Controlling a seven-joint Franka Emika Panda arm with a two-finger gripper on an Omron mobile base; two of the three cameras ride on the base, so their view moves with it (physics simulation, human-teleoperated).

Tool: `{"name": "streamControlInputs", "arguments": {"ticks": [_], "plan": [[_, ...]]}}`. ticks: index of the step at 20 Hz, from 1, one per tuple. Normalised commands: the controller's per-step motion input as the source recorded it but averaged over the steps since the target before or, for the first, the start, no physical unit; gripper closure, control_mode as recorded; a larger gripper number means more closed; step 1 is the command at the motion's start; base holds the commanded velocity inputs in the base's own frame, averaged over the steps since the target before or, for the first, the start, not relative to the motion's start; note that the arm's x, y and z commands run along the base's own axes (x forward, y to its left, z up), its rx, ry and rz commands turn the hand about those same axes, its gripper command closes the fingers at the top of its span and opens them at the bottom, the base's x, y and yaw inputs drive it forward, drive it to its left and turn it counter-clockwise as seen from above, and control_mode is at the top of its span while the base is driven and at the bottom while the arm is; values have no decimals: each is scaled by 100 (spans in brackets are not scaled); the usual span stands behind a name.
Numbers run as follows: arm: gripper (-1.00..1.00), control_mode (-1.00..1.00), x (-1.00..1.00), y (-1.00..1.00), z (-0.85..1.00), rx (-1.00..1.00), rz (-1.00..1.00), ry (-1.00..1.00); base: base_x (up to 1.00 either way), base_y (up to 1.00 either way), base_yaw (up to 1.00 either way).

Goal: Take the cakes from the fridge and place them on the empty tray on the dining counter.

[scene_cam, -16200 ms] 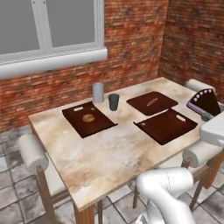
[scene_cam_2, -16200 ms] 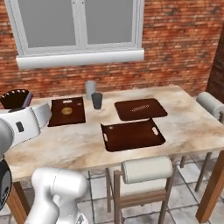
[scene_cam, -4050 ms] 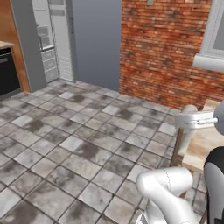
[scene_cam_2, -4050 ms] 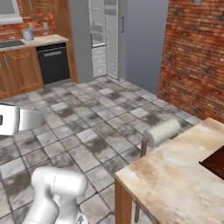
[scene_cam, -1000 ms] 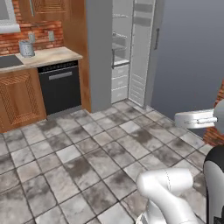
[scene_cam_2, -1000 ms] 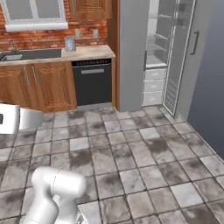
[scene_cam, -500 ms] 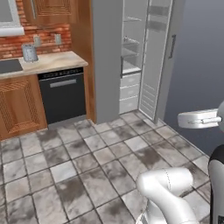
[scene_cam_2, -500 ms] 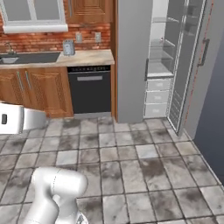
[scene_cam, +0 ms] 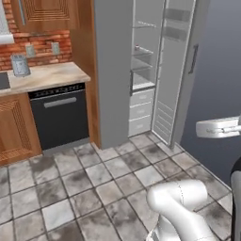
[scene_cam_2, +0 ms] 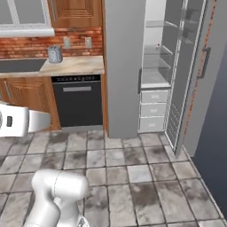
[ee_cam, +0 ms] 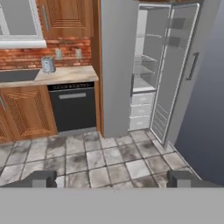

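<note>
- Tool [ee_cam: 112, 180]: two dark finger tips at the bottom of the hand view, set wide apart, nothing between them; released and empty.
- Straight ahead of the tool, well apart across grey tiled floor [ee_cam: 109, 162]: tall plain grey fridge [ee_cam: 117, 65] with its right door [ee_cam: 179, 70] swung open, clear glass shelves [ee_cam: 144, 61] and white drawers [ee_cam: 141, 110] showing.
- Cakes: not made out on the shelves from here; a tiny red speck on an upper shelf in the right base view is too small to call. One already carried to the dining counter; any others presumably still inside the fridge.
- Handling, judged: small wedge slices, light, soft, crumbly, frosting likely slick; pinch gently across the flat sides low down, not the top or the tip.
- Left of the fridge from the tool: black dishwasher [ee_cam: 72, 107] under a beige marble counter [ee_cam: 65, 74], small grey metal canister [ee_cam: 47, 64] on it, brick backsplash behind.
- No brands, labels or writing readable anywhere.
- Tray and dining counter are out of frame.
</note>
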Motion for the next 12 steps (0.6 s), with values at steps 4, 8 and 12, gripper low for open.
{"name": "streamControlInputs", "arguments": {"ticks": [4, 8, 12], "plan": [[-100, 100, 0, 0, 0, 0, 0, 0, 100, 4, -3], [-100, 100, 0, 0, 0, 0, 0, 0, 100, -32, -4], [-100, 100, 0, 0, 0, 0, 0, 0, 100, -26, -4]]}}
